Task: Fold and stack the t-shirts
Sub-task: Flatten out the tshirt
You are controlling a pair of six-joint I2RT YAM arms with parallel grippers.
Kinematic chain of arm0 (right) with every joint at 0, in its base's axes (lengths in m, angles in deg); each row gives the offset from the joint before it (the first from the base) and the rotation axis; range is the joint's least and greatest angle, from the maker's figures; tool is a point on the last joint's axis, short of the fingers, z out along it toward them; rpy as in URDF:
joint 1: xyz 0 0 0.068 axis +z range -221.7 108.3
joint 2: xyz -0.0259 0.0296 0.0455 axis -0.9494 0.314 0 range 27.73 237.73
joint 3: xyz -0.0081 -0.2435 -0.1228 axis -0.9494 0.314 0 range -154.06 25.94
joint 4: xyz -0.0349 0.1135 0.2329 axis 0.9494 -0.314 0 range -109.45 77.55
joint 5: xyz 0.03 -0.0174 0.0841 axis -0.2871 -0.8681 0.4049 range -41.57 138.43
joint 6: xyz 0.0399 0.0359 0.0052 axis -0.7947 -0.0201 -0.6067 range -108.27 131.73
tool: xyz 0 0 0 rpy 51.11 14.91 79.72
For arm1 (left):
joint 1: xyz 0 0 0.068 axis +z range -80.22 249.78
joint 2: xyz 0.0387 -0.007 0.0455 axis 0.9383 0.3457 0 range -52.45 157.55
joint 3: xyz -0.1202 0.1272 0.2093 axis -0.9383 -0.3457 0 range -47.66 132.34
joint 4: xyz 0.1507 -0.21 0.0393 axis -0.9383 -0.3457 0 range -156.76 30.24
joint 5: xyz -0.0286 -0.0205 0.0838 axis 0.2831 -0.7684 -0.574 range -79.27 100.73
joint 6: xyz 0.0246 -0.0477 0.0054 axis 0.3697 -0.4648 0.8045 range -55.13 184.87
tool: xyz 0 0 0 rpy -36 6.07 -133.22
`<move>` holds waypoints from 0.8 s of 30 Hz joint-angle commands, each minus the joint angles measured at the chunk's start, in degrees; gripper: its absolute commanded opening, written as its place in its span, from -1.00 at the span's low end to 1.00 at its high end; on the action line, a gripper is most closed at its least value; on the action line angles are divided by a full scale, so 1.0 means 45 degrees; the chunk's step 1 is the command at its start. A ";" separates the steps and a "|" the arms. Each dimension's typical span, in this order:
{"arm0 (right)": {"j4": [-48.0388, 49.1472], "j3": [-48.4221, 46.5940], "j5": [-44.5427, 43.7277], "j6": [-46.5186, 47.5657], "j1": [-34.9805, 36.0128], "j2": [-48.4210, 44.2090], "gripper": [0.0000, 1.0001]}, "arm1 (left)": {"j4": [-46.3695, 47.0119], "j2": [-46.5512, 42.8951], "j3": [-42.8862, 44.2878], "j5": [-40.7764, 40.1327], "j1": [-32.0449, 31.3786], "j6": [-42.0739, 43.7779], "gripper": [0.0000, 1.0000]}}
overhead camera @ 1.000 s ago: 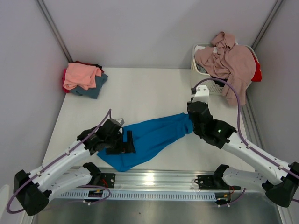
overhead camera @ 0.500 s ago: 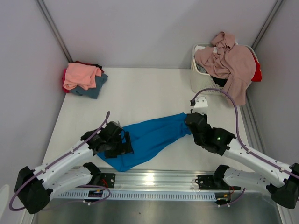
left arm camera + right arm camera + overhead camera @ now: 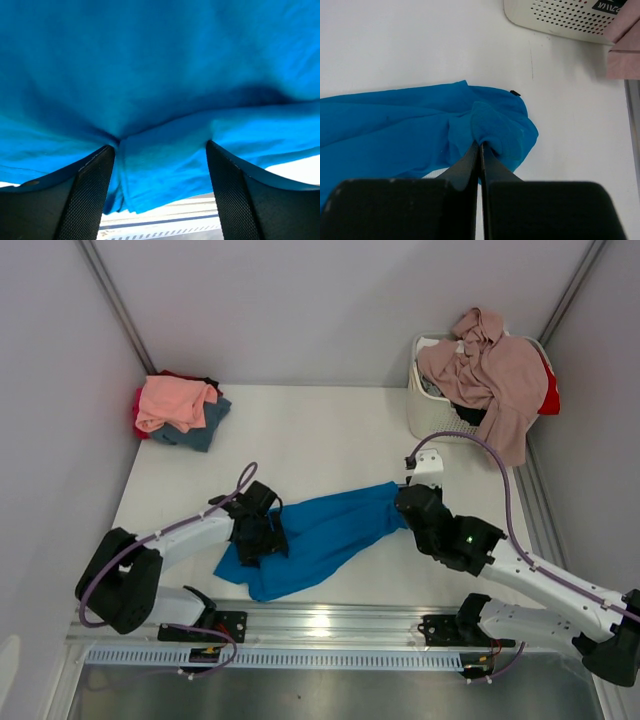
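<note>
The right gripper [image 3: 480, 146], jaws together, is pinching the soft bright blue cloth t-shirt [image 3: 330, 532] at frame centre. The left gripper [image 3: 159, 150] is straddling its fold, jaws wide apart.

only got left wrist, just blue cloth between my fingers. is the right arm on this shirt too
Observer: Yes, the right gripper is shut on the blue shirt's right end.
Operator: where do i put it after
Observer: A stack sits at the table's far-left corner, pink shirt on top.
Operator: more to fold
Observer: A mauve shirt drapes over the basket at the far right.
</note>
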 commanded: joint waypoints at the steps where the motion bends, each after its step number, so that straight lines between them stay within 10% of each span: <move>1: 0.0293 -0.0139 -0.0312 0.0127 0.0096 -0.0339 -1.00 | 0.1271 0.0609 0.0594 -0.0573 0.0053 0.0323 0.53; 18: 0.0683 -0.0002 -0.0429 0.0323 0.0116 -0.0085 -1.00 | -0.0546 -0.1283 0.1107 -0.1180 0.0053 0.0734 0.46; 24: 0.0781 -0.0021 -0.0390 0.0342 0.0115 0.0013 -1.00 | 0.0137 -0.0174 0.1164 -0.0693 0.0033 0.1027 0.01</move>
